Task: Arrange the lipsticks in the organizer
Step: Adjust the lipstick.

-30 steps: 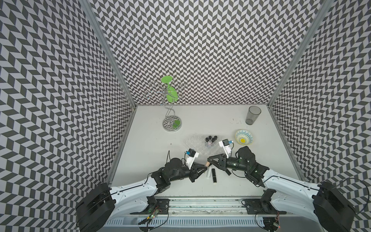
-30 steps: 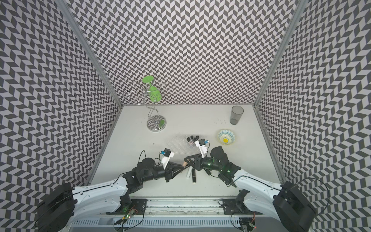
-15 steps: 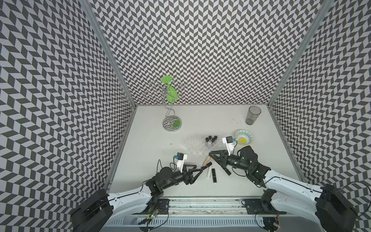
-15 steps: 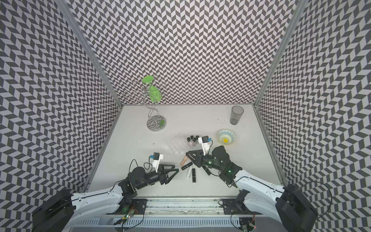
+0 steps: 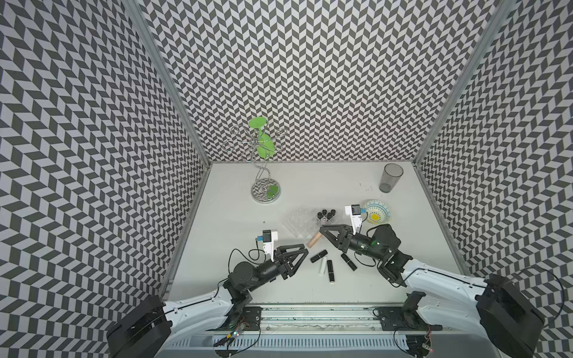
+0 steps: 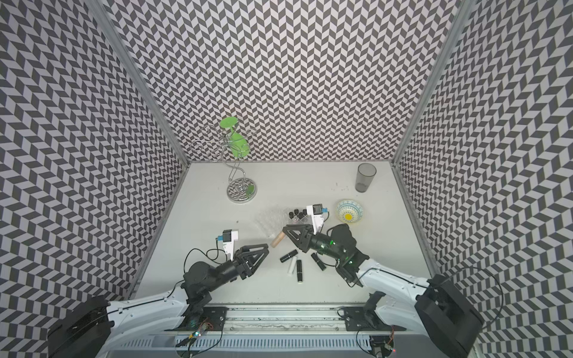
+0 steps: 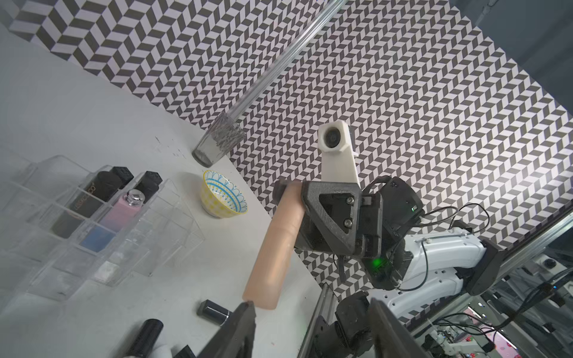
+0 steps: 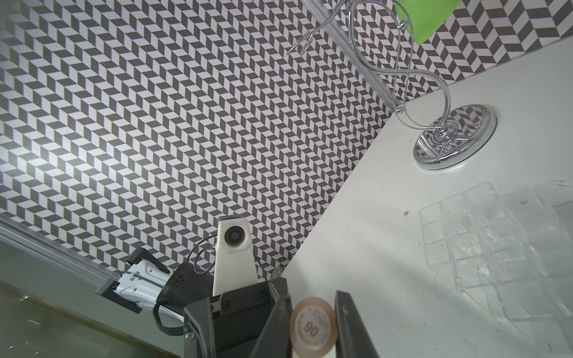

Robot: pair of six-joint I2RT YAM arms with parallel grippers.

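Nearest: left claw spread wide, empty. Loose on the matte surface: glossy black tubes, one white tube. Mid-transfer: smooth tan lipstick clamped, tilted, in right claw, just before the clear acrylic organizer. Next, probably: upright it, lower into a free square cell. Beyond, already slotted: black-capped tubes, pink-to-blue tube.

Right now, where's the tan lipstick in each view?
Both top views: tan lipstick mid-table, in right end effector.
Left wrist: slanted, mid-frame, gripped at its far end.
Right wrist: end-on, cap between the fingers.
Landmark: clear organizer, in all four.
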